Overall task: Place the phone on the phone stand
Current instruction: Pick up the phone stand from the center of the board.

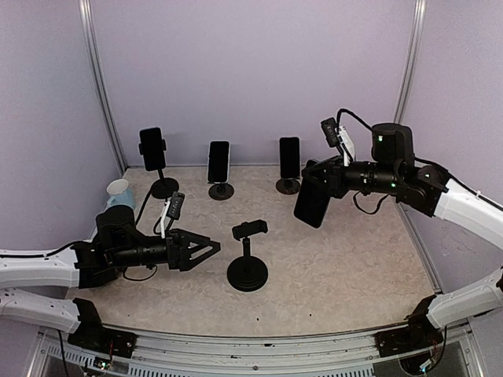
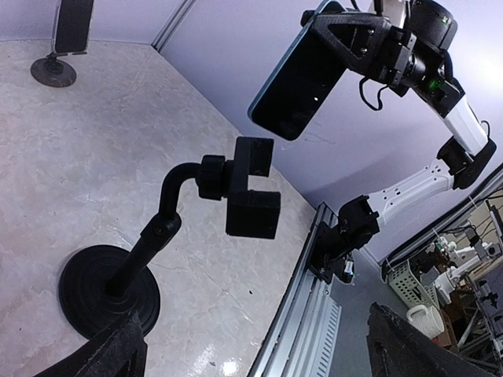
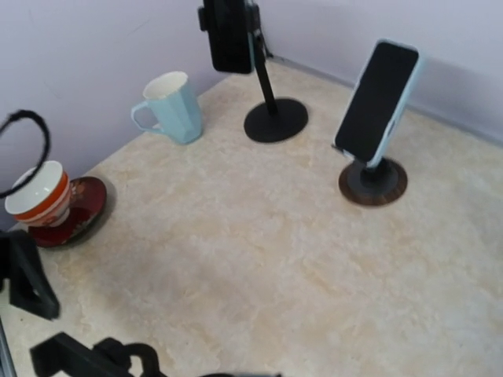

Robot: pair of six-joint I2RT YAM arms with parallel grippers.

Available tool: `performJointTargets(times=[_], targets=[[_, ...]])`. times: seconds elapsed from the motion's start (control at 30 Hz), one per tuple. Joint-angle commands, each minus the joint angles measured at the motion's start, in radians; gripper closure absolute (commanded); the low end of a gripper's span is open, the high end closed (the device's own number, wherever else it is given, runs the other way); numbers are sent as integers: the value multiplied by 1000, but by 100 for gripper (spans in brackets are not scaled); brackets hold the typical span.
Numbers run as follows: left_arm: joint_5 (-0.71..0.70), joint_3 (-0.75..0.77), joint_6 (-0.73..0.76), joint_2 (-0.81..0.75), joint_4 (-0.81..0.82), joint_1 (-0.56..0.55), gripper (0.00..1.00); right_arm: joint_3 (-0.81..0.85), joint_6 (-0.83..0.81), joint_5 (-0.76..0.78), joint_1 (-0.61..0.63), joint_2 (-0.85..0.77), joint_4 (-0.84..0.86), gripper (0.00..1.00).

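Note:
The empty black phone stand (image 1: 248,259) stands mid-table on a round base, its clamp (image 2: 250,188) up on a bent neck. My right gripper (image 1: 324,184) is shut on a dark phone (image 1: 313,201) and holds it tilted in the air, above and to the right of the stand. The left wrist view shows the phone (image 2: 299,78) above the clamp, not touching it. My left gripper (image 1: 203,250) is open and empty, well above the table just left of the stand's clamp. The right wrist view shows neither the right gripper's own fingers nor the phone clearly.
Three other stands holding phones line the back: left (image 1: 153,151), middle (image 1: 218,162), right (image 1: 289,158). A pale blue mug (image 3: 169,106) and a bowl on a red saucer (image 3: 43,200) sit at the far left. Purple walls enclose the table.

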Motion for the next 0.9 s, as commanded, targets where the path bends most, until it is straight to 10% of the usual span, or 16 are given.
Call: performJointTargets(times=[0.0, 0.87], targets=[[9, 91, 33, 88, 52, -6, 5, 73, -57, -34, -14, -8, -24, 100], [-1, 251, 17, 353, 141, -60, 27, -54, -55, -21, -48, -155, -65, 100]])
